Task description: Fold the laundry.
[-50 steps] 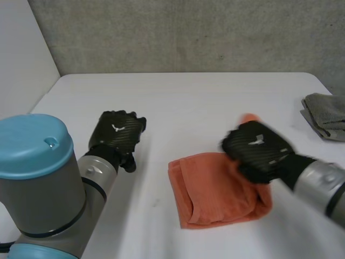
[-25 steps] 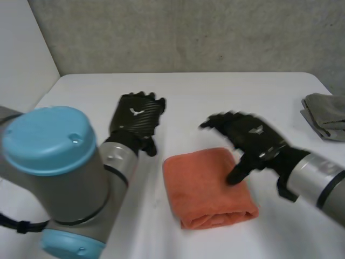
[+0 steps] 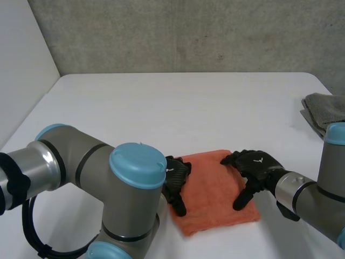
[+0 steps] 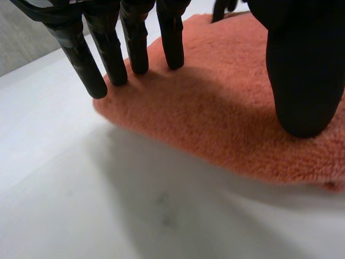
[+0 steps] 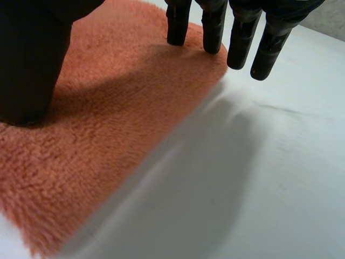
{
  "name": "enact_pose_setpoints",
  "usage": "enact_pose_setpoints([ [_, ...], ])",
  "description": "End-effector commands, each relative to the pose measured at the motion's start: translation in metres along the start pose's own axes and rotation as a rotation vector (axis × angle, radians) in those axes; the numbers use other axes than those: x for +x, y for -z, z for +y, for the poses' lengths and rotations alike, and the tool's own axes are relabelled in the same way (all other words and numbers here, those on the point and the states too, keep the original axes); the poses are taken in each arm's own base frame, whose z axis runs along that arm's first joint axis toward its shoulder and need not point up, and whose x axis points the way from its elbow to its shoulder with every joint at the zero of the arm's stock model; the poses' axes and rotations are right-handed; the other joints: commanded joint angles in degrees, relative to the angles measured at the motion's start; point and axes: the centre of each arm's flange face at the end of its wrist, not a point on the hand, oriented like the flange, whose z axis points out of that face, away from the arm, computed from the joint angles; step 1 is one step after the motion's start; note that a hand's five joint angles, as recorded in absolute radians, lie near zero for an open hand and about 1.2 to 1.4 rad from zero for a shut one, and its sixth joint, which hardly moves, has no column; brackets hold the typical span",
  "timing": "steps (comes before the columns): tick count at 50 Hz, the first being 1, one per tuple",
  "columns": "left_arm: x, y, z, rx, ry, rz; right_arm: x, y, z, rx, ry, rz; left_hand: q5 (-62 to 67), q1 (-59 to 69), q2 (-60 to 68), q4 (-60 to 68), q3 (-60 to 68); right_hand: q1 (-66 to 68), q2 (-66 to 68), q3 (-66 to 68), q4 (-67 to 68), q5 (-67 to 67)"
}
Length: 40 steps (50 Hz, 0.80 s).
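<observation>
A folded orange towel (image 3: 213, 191) lies on the white table (image 3: 178, 108) in front of me. My left hand (image 3: 175, 181) rests flat on the towel's left edge, fingers (image 4: 137, 48) straight and pressing the cloth, thumb (image 4: 304, 81) down on it too. On the towel's right edge lies my right hand (image 3: 256, 170), open, with its fingers (image 5: 213, 29) straight at the far corner and its thumb (image 5: 29, 70) pressed on the cloth (image 5: 102, 108). In the left wrist view the towel (image 4: 226, 113) lies under the palm.
A folded grey-green cloth (image 3: 326, 113) lies at the table's far right edge. A grey wall stands behind the table. Bare tabletop stretches beyond the towel and to its left.
Both hands have come down onto the towel, the left from the far left, the right from above. The towel now lies folded flatter, with both its sides pressed.
</observation>
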Motion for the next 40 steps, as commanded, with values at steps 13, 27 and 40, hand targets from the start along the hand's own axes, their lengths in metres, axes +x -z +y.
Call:
enact_pose_setpoints([
  [13,-0.038,0.044,-0.092,0.29,0.005,0.075,0.011,0.051,-0.051,0.265,0.158,0.211,-2.8,-3.6,-3.2,-2.8,-3.5,-0.5,-2.6,-2.0,-3.4,-3.0],
  [27,-0.058,0.078,-0.127,0.379,0.034,0.192,-0.035,0.07,-0.007,0.203,0.178,0.049,-7.2,-8.0,-7.6,-7.2,-7.9,-0.5,-2.6,-2.0,-3.4,-3.0],
  [40,-0.057,0.075,-0.123,0.367,0.038,0.192,-0.068,0.059,0.025,0.249,0.266,-0.081,-7.3,-8.2,-7.7,-7.4,-8.1,-0.5,-2.6,-2.0,-3.4,-3.0],
])
